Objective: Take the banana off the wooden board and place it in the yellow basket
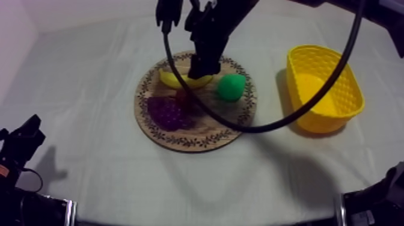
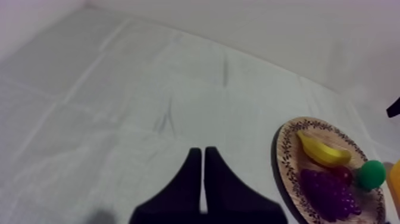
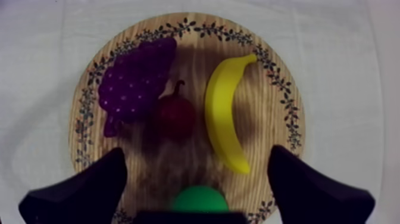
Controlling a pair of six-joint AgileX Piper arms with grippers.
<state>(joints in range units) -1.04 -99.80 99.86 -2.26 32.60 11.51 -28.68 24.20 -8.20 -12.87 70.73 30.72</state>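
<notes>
The banana (image 1: 176, 80) (image 3: 224, 113) lies on the far side of the round wooden board (image 1: 198, 139) (image 3: 290, 101). My right gripper (image 1: 200, 71) (image 3: 199, 192) hangs over the board, above the banana and hiding part of it in the top view. It is open, with the fingers wide apart and nothing between them. The yellow basket (image 1: 324, 87) stands to the right of the board, with nothing in it. My left gripper (image 1: 25, 137) (image 2: 203, 179) rests low at the left. Its fingers lie together as a narrow wedge.
Also on the board are a purple bunch of grapes (image 1: 168, 113) (image 3: 134, 80), a small red fruit (image 1: 183, 98) (image 3: 175, 116) and a round green thing (image 1: 231, 86) (image 3: 199, 201). Bare cloth (image 1: 108, 174) lies to the left and in front of the board.
</notes>
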